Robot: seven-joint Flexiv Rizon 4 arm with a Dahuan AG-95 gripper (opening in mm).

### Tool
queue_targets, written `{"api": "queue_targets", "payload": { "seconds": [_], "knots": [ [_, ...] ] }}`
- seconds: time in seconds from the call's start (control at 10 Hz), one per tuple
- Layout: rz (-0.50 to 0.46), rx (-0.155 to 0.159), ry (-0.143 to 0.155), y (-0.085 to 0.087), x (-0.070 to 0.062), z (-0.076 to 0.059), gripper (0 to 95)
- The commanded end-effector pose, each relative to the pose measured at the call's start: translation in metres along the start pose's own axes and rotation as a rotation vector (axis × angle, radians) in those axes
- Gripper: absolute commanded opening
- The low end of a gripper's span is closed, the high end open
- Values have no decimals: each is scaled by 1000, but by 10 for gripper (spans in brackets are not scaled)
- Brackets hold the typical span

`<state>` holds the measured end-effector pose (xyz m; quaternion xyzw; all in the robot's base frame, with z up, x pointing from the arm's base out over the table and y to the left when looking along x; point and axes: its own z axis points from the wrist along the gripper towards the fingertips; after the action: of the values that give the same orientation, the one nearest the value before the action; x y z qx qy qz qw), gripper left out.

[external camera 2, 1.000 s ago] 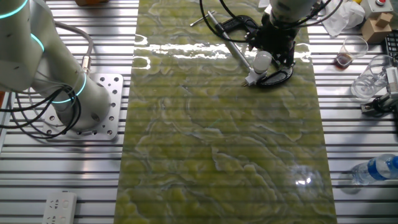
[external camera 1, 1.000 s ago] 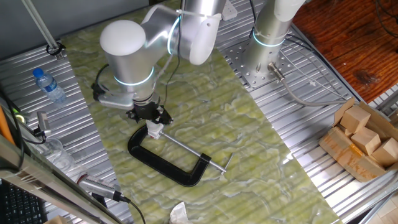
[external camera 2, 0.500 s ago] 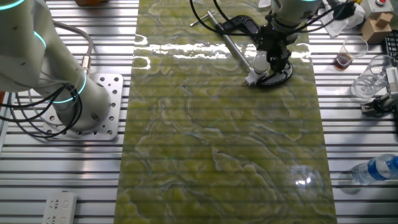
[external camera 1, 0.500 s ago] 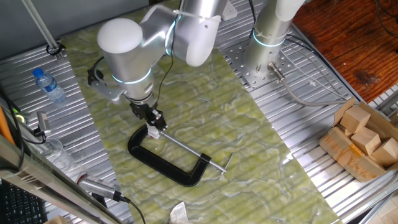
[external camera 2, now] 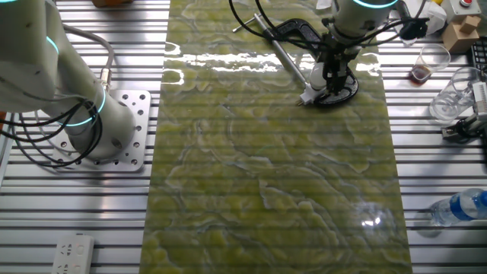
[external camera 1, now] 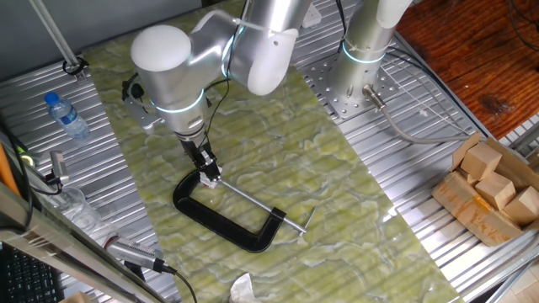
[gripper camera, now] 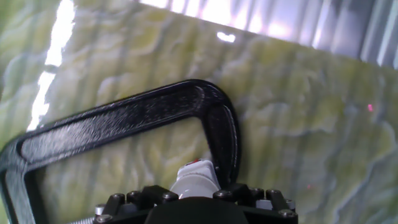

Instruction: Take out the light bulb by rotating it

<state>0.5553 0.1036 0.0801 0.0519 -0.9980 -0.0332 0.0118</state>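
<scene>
The small frosted white light bulb (external camera 2: 316,74) stands in its white socket fitting (external camera 2: 306,97) at one end of the black C-clamp (external camera 1: 221,215) on the green mat. My gripper (external camera 1: 206,166) comes down from above and is shut on the light bulb (external camera 1: 209,178). In the other fixed view the dark fingers (external camera 2: 333,70) cover the bulb's right side. In the hand view the light bulb (gripper camera: 194,178) shows just ahead of the gripper (gripper camera: 194,194), inside the curve of the C-clamp (gripper camera: 124,117).
A second arm's base (external camera 1: 358,84) stands at the mat's far edge. A water bottle (external camera 1: 66,115) lies on the left rails. A cardboard box of wooden blocks (external camera 1: 488,189) sits at the right. A crumpled paper scrap (external camera 1: 242,289) lies near the front edge.
The wrist has turned around the bulb's axis, so the fingers now stand at a different angle. The clamp and socket have stayed in place.
</scene>
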Motion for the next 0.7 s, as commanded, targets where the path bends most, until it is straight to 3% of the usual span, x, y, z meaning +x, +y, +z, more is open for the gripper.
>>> {"api": "queue_targets", "payload": {
  "seconds": [0.1, 0.7],
  "knots": [
    [58, 2, -1, -1, 0, 5, 760],
    [67, 25, -7, -1, 1, 6, 760]
  ]
}}
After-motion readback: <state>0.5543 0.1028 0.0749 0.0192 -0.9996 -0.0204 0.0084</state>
